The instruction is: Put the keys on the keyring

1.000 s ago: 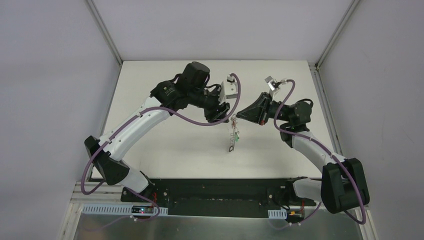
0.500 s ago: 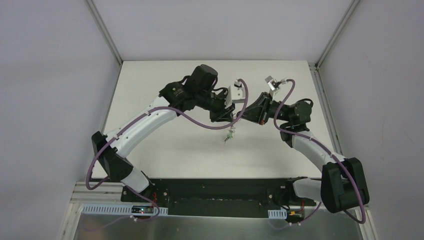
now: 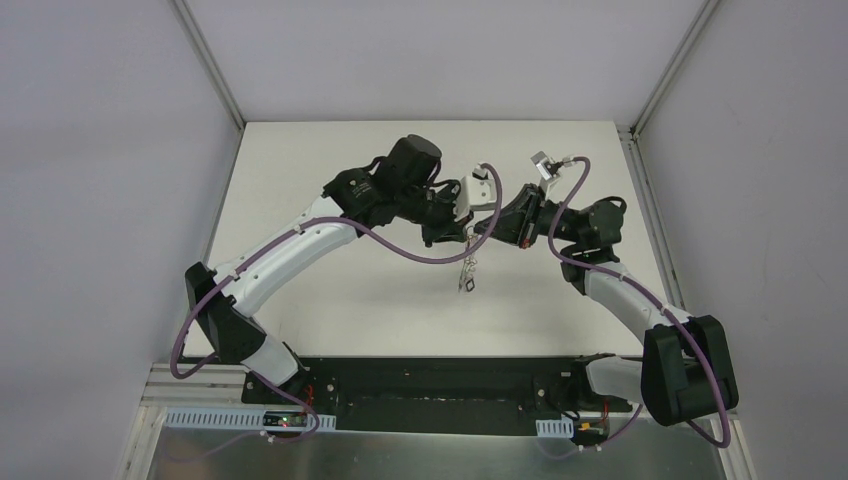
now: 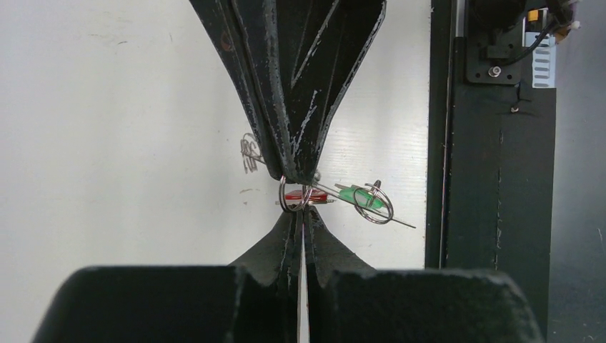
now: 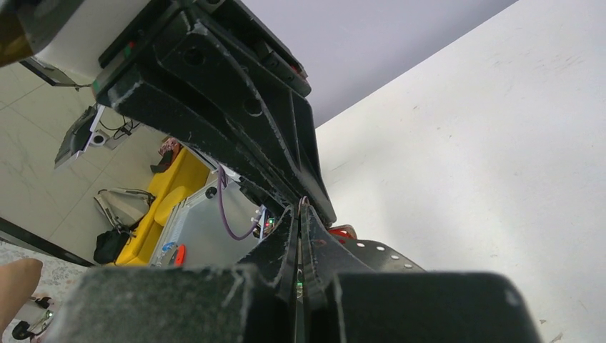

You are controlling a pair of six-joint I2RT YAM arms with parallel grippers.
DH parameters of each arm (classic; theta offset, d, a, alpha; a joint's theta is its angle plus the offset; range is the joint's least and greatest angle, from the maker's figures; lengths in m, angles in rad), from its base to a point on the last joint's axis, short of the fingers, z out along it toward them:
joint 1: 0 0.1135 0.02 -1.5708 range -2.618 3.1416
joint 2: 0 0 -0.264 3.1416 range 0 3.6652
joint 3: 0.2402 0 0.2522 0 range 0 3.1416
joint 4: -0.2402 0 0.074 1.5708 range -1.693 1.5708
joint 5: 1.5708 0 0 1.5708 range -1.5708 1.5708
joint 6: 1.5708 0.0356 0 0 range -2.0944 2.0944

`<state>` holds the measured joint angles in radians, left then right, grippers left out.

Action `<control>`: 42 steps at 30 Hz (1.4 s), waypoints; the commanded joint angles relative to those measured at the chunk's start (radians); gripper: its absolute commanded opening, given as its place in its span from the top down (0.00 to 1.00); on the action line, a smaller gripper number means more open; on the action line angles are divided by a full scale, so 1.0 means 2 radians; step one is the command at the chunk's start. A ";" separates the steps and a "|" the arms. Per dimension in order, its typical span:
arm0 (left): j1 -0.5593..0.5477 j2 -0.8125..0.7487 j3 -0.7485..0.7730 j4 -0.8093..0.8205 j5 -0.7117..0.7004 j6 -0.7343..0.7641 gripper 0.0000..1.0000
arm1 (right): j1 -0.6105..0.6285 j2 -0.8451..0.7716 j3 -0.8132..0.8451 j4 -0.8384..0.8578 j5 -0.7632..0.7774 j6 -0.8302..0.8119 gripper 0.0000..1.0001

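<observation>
My two grippers meet tip to tip above the table's middle. The right gripper (image 3: 481,231) (image 5: 300,207) is shut on the keyring (image 4: 400,221), a thin grey wire seen edge-on that slants across the left wrist view. The left gripper (image 3: 463,233) (image 4: 301,212) is shut, its tips pinching the small split ring (image 4: 295,200) of the red key (image 4: 309,195). A green key (image 4: 354,194) with its own small ring (image 4: 379,203) sits on the wire just to the right. In the top view the keys (image 3: 467,272) dangle below both grippers.
The white table (image 3: 334,161) lies under the bunch, with the keyring's shadow (image 4: 248,153) on it. The black base rail (image 4: 493,179) runs along the near edge. Metal frame posts (image 3: 210,60) stand at the back corners.
My left gripper has closed from open and its arm has moved right, up against the right gripper. The hanging keys have swung and sit a little higher. The right arm has barely moved.
</observation>
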<state>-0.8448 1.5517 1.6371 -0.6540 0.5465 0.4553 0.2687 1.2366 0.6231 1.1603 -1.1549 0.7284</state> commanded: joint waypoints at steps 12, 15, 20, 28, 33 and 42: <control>-0.028 0.001 0.017 -0.012 -0.068 -0.028 0.79 | -0.006 -0.007 0.002 0.001 0.020 -0.021 1.00; -0.027 -0.004 0.015 -0.017 -0.077 -0.027 0.73 | -0.008 -0.007 0.002 0.000 0.017 -0.024 1.00; -0.018 -0.014 0.008 -0.018 -0.078 -0.028 0.63 | -0.008 -0.008 0.002 -0.001 0.001 -0.034 1.00; 0.003 -0.010 0.017 0.001 0.004 -0.055 0.55 | -0.005 -0.004 0.004 0.019 -0.034 -0.032 1.00; 0.009 0.004 0.024 0.012 0.051 -0.069 0.57 | -0.003 -0.005 0.004 0.019 -0.037 -0.032 1.00; 0.015 0.021 0.035 0.009 0.064 -0.081 0.62 | 0.001 -0.005 0.003 0.018 -0.039 -0.032 1.00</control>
<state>-0.8291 1.5795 1.6638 -0.6506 0.6273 0.3130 0.2646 1.2366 0.6224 1.1179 -1.2190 0.6754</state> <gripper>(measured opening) 0.384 0.007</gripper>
